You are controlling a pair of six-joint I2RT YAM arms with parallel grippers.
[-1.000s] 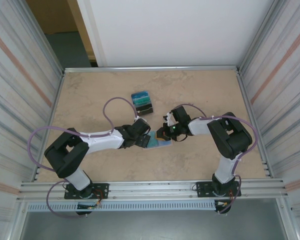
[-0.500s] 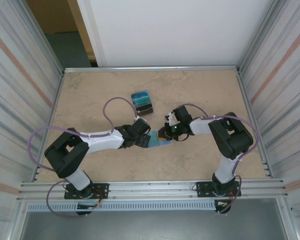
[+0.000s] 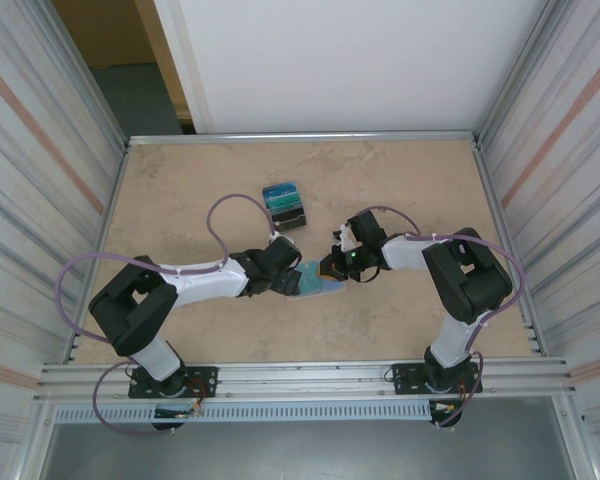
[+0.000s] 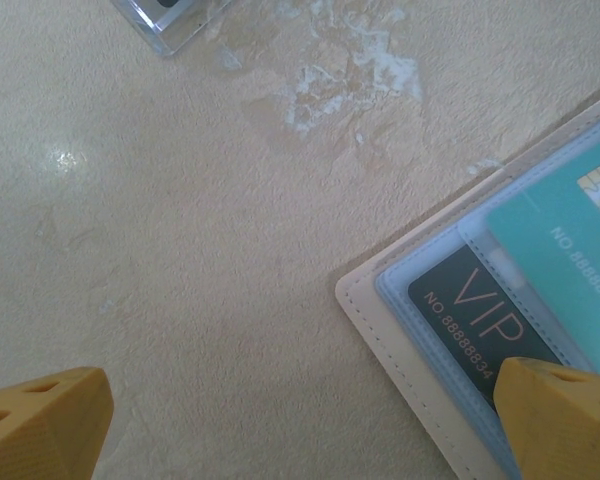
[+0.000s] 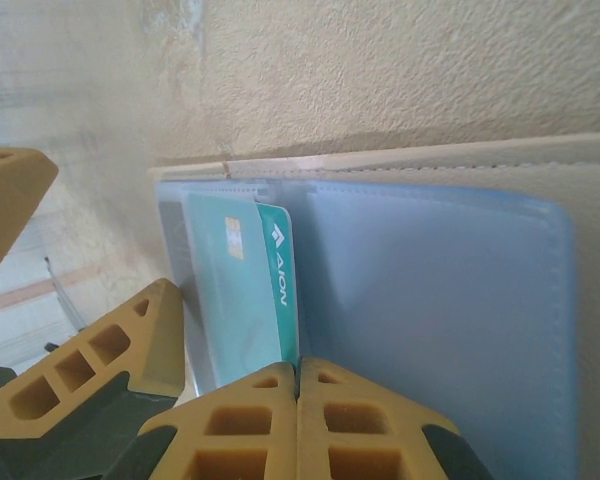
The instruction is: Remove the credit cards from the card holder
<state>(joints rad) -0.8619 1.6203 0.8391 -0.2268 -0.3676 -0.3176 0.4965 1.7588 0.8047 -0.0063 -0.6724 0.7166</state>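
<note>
My right gripper (image 5: pixel 298 385) is clenched, and by the look of it pinches a corner of the teal card (image 5: pixel 242 290); that card lies lengthwise straight ahead of the fingers, partly seated in the pale-blue pocket of the card holder (image 5: pixel 430 330); so I judge the pull must run back along the card's short axis, toward the right edge of the table (image 3: pixel 180 190); my left gripper (image 4: pixel 300 428) is spread wide, gripping nothing, one finger over the holder's end beside the black VIP card (image 4: pixel 470 310); the holder lies open mid-table, nearer the near edge, between both arms.
</note>
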